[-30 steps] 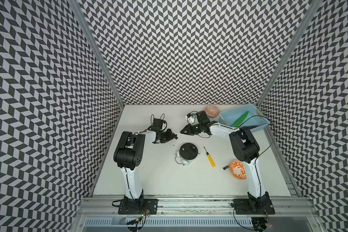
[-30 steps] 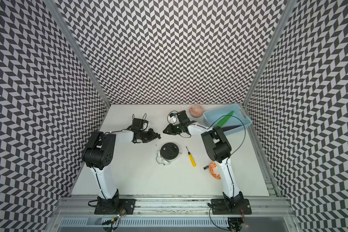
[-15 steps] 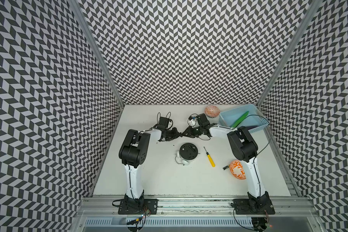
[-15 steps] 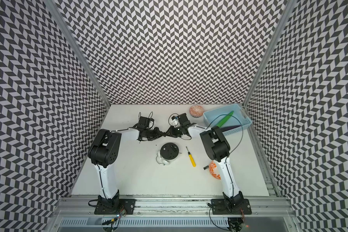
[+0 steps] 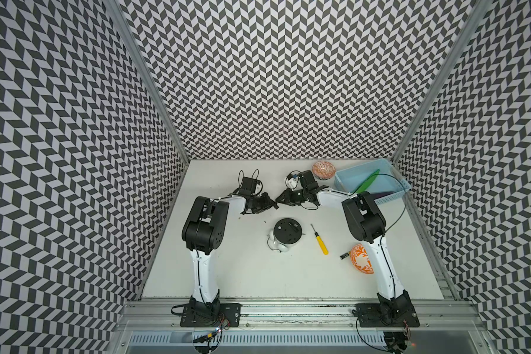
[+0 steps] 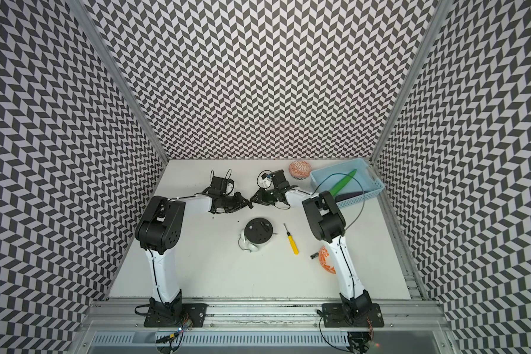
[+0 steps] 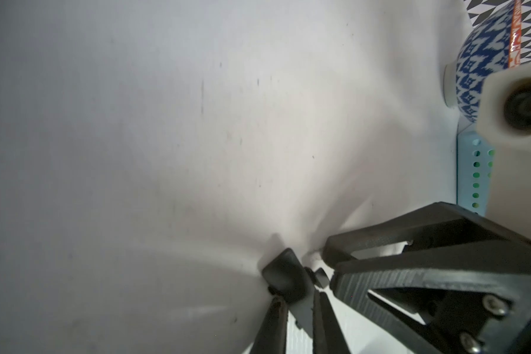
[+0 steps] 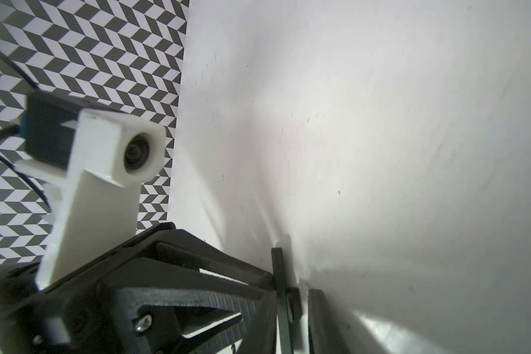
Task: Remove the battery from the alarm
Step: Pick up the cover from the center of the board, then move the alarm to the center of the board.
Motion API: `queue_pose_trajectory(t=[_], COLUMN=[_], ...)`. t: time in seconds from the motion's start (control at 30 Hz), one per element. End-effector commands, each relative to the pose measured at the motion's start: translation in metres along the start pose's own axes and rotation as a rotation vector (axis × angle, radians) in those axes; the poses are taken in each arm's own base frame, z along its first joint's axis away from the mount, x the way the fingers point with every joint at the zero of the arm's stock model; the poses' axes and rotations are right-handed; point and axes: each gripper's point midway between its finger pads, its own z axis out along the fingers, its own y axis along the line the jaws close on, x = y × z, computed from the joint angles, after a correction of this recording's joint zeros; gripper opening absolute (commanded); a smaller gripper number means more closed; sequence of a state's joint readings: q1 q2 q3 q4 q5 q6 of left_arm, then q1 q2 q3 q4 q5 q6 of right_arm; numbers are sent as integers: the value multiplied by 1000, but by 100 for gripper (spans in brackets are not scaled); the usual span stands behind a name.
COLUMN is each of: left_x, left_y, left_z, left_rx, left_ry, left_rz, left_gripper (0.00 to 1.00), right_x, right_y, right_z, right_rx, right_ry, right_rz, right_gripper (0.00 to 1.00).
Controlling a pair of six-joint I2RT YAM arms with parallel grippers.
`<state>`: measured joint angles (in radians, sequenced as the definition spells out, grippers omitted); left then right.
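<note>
Just behind the alarm the left gripper (image 5: pixel 273 204) clenched a small dark piece (image 7: pixel 284 280); whether the right gripper (image 5: pixel 282 199) also held it, I cannot tell. The battery (image 5: pixel 344 255) lay beside the orange bowl (image 5: pixel 360 259), near the right edge. It was wise to release only once the other gripped firmly.

Alarm (image 5: pixel 286 233) centre; screwdriver (image 5: pixel 319 244) to its R; battery (image 5: pixel 345 254) betw. screwdriver & bowl (image 5: pixel 361 259)

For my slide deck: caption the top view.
Left claw and right claw meet tip to tip beyond the face-down alarm; the battery lies beside an orange bowl.
</note>
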<state>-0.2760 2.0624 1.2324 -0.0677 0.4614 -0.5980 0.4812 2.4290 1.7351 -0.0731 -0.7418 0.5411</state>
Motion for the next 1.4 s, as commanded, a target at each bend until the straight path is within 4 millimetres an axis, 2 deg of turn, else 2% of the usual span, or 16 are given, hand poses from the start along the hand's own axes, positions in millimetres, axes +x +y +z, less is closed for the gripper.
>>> queue_pose_trajectory(t=[0.0,0.23,0.43,0.53,0.63,0.77,0.9,0.97,1.03,1.17,1.27,1.37], left_x=[15,15,17,14,5,4,31,51,73,117,140,156], left_y=[29,30,28,21,9,-3,-10,-15,-17,-16,-12,-7], left_z=[14,15,13,8,-10,-52,-84,-98,-107,-116,-122,-119], left_rx=[-81,-81,-75,-65,-60,-119,-205,-249,-285,-319,-338,-332], left_ry=[46,51,47,35,-12,-71,-80,-86,-80,-43,-44,-33], left_rz=[-40,-40,-48,-48,-31,22,95,135,159,142,116,96], left_gripper=[11,10,10,15,22,40,61,71,76,74,62,53], right_x=[6,6,2,-3,-15,-33,-35,-30,-20,5,24,43], right_y=[-4,-4,-2,2,11,28,37,38,40,44,53,61], right_z=[7,7,2,-1,-15,-55,-107,-135,-158,-198,-217,-227], right_rx=[-23,-19,-10,-10,-10,20,46,60,74,95,101,94], right_ry=[22,21,-5,-20,-46,-98,-148,-172,-182,-205,-217,-217], right_rz=[-10,-6,3,-4,-20,-61,-73,-64,-54,-43,-47,-53], right_gripper=[21,16,5,0,0,0,0,0,0,0,0,0])
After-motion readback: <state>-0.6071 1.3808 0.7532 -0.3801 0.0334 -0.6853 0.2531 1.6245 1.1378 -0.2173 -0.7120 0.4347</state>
